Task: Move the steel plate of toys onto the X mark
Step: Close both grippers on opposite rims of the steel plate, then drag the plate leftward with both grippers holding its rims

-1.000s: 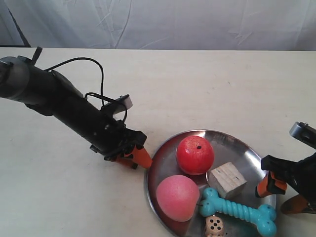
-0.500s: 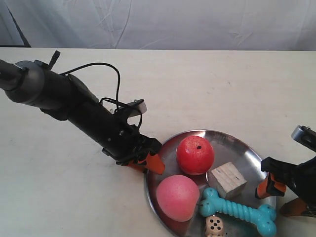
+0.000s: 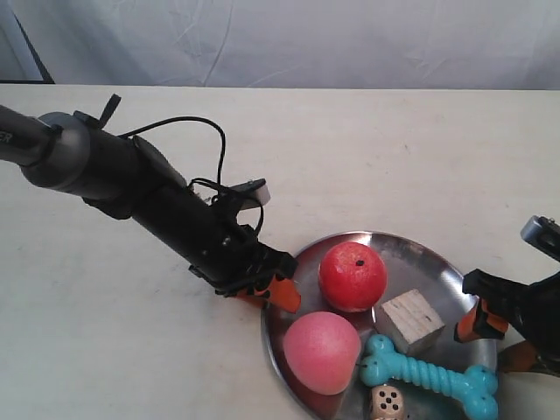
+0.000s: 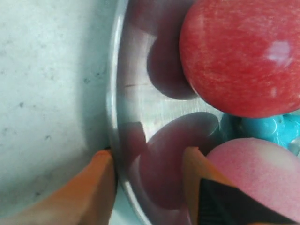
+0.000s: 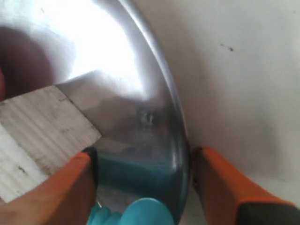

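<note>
The steel plate (image 3: pixel 415 253) lies on the cream table at the lower right of the exterior view. It holds the red apple (image 3: pixel 353 276), pink peach (image 3: pixel 321 352), wooden cube (image 3: pixel 413 321), turquoise bone (image 3: pixel 429 376) and cream die (image 3: pixel 385 402). My left gripper (image 3: pixel 271 293) is open astride the plate's rim (image 4: pixel 114 117), one orange finger (image 4: pixel 101 187) outside and the other inside beside the peach (image 4: pixel 253 168). My right gripper (image 3: pixel 499 337) is open astride the opposite rim (image 5: pixel 180 140), its inner finger (image 5: pixel 77 187) near the cube (image 5: pixel 37 131). The X mark is not visible.
A white cloth backdrop (image 3: pixel 280 44) closes off the far side of the table (image 3: pixel 394 149). A black cable (image 3: pixel 206 122) loops above the left arm. The plate's near edge runs out of the exterior view at the bottom.
The left arm has moved right until its fingers straddle the plate's rim. The plate and toys have shifted slightly right. The right gripper has barely moved.
</note>
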Available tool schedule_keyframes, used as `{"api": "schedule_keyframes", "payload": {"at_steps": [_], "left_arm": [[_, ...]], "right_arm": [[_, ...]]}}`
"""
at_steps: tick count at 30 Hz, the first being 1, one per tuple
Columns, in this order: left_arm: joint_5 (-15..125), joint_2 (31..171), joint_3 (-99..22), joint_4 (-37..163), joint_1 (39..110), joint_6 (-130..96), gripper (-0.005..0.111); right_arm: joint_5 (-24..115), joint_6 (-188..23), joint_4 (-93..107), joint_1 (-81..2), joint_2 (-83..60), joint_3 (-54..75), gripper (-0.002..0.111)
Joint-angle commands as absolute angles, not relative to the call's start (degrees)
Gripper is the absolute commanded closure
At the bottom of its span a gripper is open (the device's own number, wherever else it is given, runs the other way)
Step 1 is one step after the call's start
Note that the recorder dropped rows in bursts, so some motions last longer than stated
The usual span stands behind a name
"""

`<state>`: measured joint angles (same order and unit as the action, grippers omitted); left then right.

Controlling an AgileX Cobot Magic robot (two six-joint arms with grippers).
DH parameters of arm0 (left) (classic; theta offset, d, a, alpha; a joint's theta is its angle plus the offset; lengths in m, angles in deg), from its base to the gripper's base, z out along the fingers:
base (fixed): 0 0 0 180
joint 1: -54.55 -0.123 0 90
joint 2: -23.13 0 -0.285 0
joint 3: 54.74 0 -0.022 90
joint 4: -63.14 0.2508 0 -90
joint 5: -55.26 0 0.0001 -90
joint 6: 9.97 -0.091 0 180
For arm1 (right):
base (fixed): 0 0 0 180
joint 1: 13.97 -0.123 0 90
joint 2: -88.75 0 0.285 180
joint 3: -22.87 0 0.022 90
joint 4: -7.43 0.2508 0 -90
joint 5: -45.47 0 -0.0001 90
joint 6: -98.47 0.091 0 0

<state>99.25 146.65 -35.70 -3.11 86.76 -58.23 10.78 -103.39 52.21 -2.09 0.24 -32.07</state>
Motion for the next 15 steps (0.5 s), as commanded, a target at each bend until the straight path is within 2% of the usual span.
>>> {"api": "schedule_keyframes", "payload": {"at_steps": [1, 5, 7, 15], "left_arm": [[98.9, 146.9, -35.8, -4.1, 87.3, -58.5, 0.063], [98.6, 146.9, -35.8, -4.3, 87.3, -58.5, 0.063], [98.5, 146.9, -35.8, -4.5, 87.3, -58.5, 0.063], [96.4, 146.9, -35.8, -5.7, 88.2, -59.0, 0.063]], "right_arm": [[11.7, -104.0, 52.6, -2.2, 0.1, -32.4, 0.062], [12.9, -104.0, 52.7, -2.2, 0.1, -32.4, 0.079], [13.0, -104.3, 52.7, -2.2, 0.1, -32.4, 0.084], [13.1, -106.6, 52.9, -2.2, 4.4, -32.4, 0.087]]}}
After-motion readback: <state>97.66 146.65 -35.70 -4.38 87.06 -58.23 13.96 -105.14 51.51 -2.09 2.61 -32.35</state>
